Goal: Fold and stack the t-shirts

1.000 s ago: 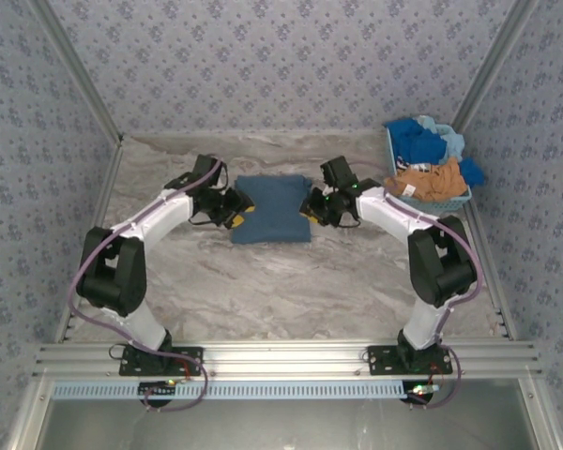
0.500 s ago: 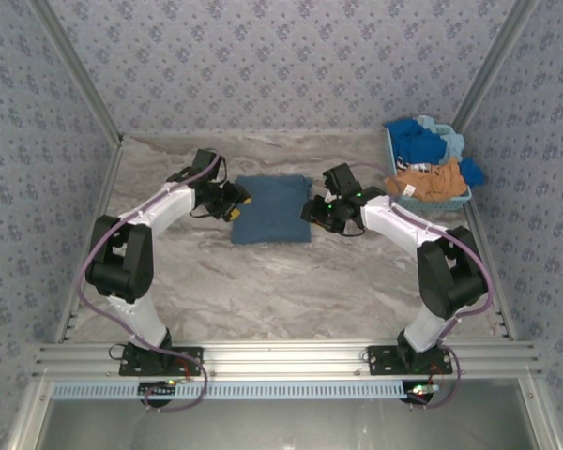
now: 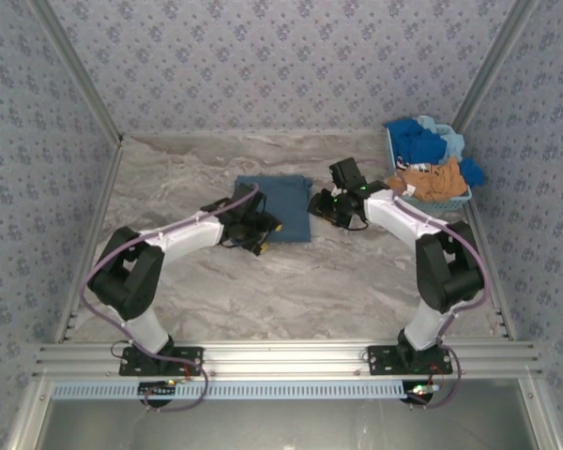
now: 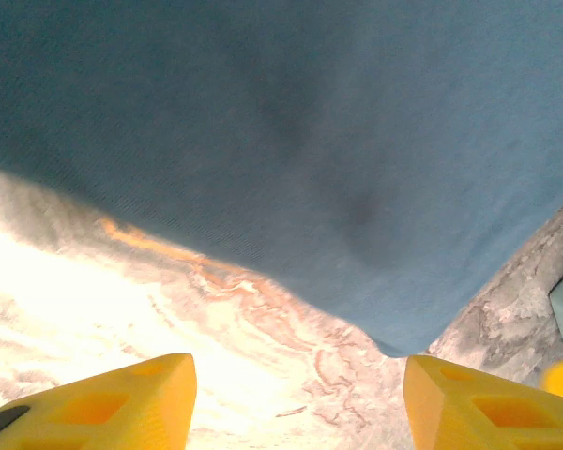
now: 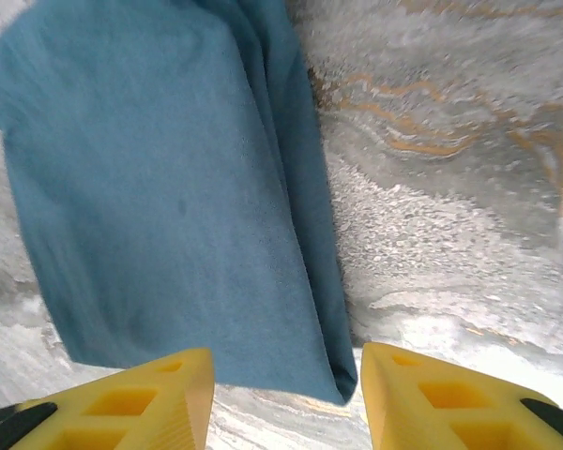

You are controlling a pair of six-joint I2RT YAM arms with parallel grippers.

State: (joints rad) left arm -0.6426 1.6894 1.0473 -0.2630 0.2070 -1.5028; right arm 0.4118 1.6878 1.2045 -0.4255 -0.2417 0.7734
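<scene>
The dusty slate-blue t-shirt [image 3: 280,202] lies folded into a flat rectangle at the middle back of the table. My left gripper [image 3: 272,231] sits at its near edge, open, with bare marble between the yellow fingers [image 4: 122,408] and the shirt's [image 4: 291,141] hem just ahead. At the shirt's right edge my right gripper [image 3: 315,205] is open and low. In the right wrist view the shirt's [image 5: 169,206] folded corner lies between its fingers [image 5: 432,403], untouched. Bright blue [image 3: 415,139], light blue [image 3: 448,141] and orange-brown [image 3: 430,180] t-shirts are piled in the basket.
The light-blue plastic basket [image 3: 450,201] stands at the back right corner, just beyond the right arm's elbow. Patterned walls close in the table on three sides. Open marble tabletop [image 3: 291,291] stretches between the shirt and the arm bases.
My left arm has swung from the shirt's left edge round to its near edge. The right gripper has edged back along the right edge. The shirt lies as before.
</scene>
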